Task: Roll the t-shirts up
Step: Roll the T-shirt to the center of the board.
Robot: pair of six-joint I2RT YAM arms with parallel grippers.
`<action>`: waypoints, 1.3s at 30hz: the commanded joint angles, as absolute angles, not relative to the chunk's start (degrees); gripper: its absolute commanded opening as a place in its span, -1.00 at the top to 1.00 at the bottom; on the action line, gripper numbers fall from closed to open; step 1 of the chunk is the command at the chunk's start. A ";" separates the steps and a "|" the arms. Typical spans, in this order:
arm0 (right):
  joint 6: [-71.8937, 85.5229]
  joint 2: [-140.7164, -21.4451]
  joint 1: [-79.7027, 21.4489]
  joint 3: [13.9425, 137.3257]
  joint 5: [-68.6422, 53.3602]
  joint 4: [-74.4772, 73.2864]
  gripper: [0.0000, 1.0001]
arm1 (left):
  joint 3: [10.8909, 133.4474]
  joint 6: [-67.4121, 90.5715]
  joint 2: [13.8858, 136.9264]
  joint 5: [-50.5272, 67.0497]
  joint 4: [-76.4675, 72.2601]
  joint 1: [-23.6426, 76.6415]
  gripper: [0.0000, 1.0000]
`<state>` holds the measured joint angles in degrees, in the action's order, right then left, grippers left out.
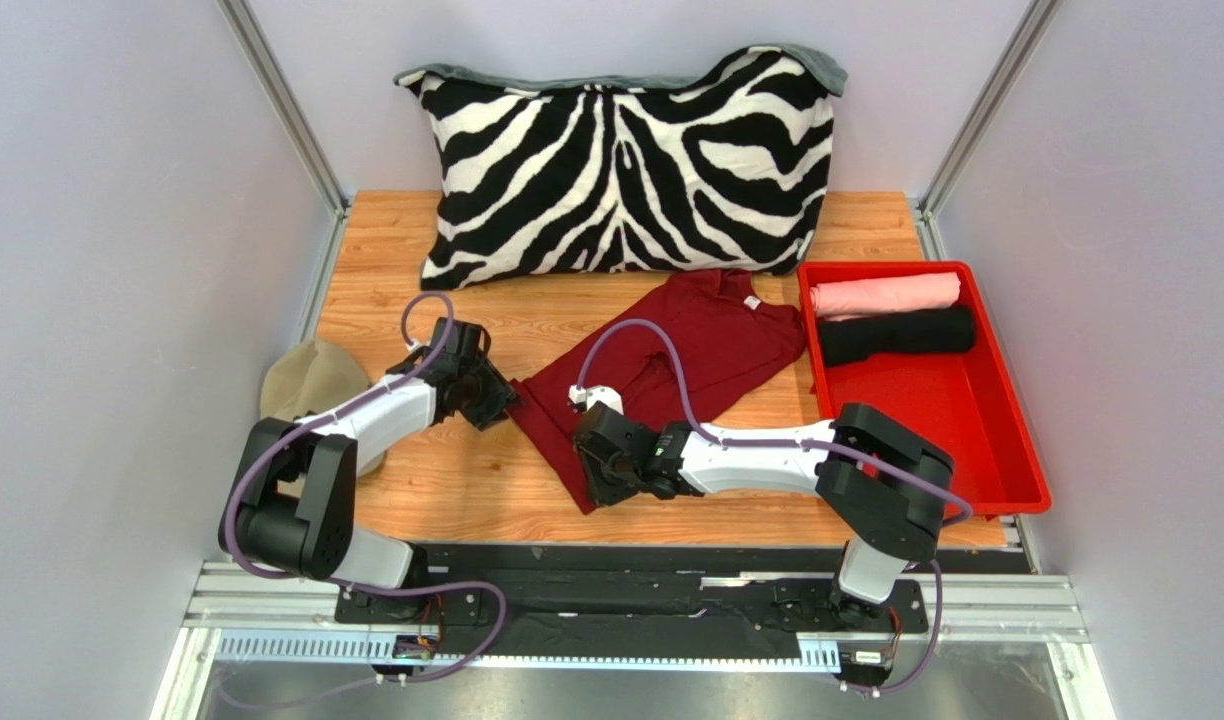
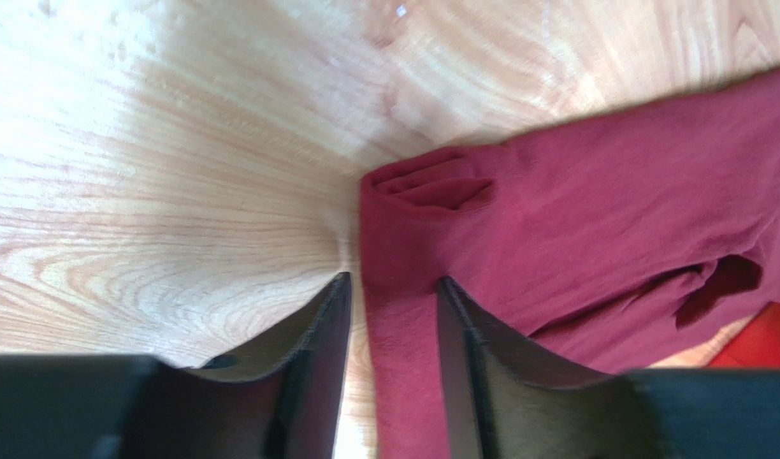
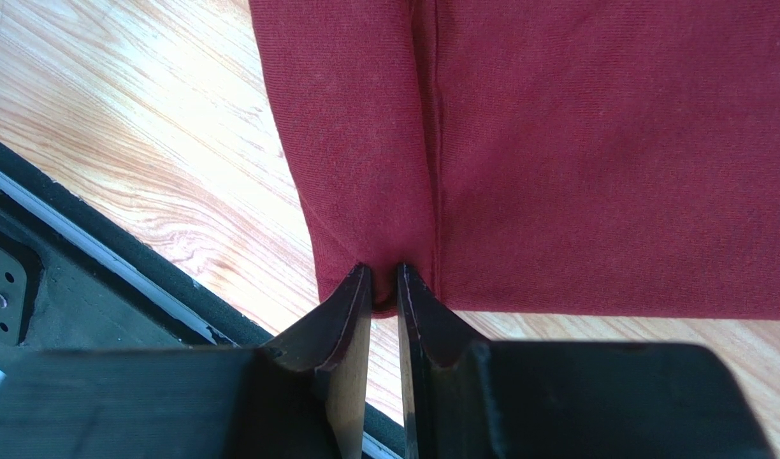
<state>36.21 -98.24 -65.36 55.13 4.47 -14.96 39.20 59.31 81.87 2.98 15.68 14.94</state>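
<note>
Now: maroon t-shirt (image 1: pixel 708 345) lies mid worktop (image 1: pixel 423 495). Right claw (image 3: pixel 384 279) pinches its near hem; left claw (image 2: pixel 394 292) gapes astride the side edge. Shut left first, then roll both evenly, w/ tension.

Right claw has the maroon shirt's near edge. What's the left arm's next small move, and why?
Probably close the left claw: its fingers stand apart astride the maroon t-shirt's side edge, while the right claw is pinched on the near edge. With both gripping, rolling could begin.
</note>
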 commanded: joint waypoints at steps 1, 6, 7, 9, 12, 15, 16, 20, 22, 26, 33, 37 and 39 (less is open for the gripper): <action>36.47 -98.79 -65.65 52.38 3.25 -19.07 0.63 | 43.06 58.89 82.88 -3.33 18.19 16.61 0.14; 36.12 -98.17 -65.66 52.03 3.78 -18.99 0.63 | 45.17 58.10 85.34 -4.48 20.91 17.84 0.59; 36.12 -97.91 -65.65 51.94 4.21 -18.98 0.62 | 45.96 58.01 85.34 -4.66 21.53 18.28 0.66; 35.60 -97.12 -65.65 51.68 4.92 -19.16 0.57 | 47.45 57.57 84.73 -5.10 24.25 18.63 0.89; 34.37 -95.81 -66.27 52.12 7.99 -20.73 0.39 | 49.21 56.95 83.67 -5.01 28.99 18.63 1.00; 32.70 -93.87 -68.02 53.52 13.52 -22.84 0.16 | 51.85 56.08 82.79 -4.66 34.00 18.63 1.00; 32.35 -93.43 -68.55 54.13 16.58 -23.46 0.11 | 52.90 55.73 82.88 -4.48 35.14 18.63 1.00; 30.24 -92.46 -72.68 57.65 25.47 -26.62 0.00 | 55.28 54.32 84.55 -3.69 40.42 18.63 1.00; 28.40 -93.25 -75.40 60.02 29.51 -26.81 -0.01 | 56.16 53.79 85.51 -3.25 41.83 18.63 1.00; 25.41 -97.81 -79.27 65.99 35.84 -28.73 -0.04 | 56.78 53.44 87.45 -1.67 42.54 18.63 1.00; 18.73 -106.87 -82.79 73.82 42.27 -26.73 -0.08 | 58.62 52.56 90.52 -0.35 42.98 18.63 1.00; 15.47 -110.03 -83.32 75.15 43.68 -24.26 -0.08 | 59.06 52.03 90.97 -0.35 43.50 18.63 1.00; 14.77 -111.44 -83.32 75.50 43.68 -23.73 -0.08 | 59.50 51.77 91.05 -0.35 43.68 18.63 1.00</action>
<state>18.68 -109.58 -82.98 72.90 39.59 -26.89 56.97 53.41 90.98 -0.91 41.93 18.65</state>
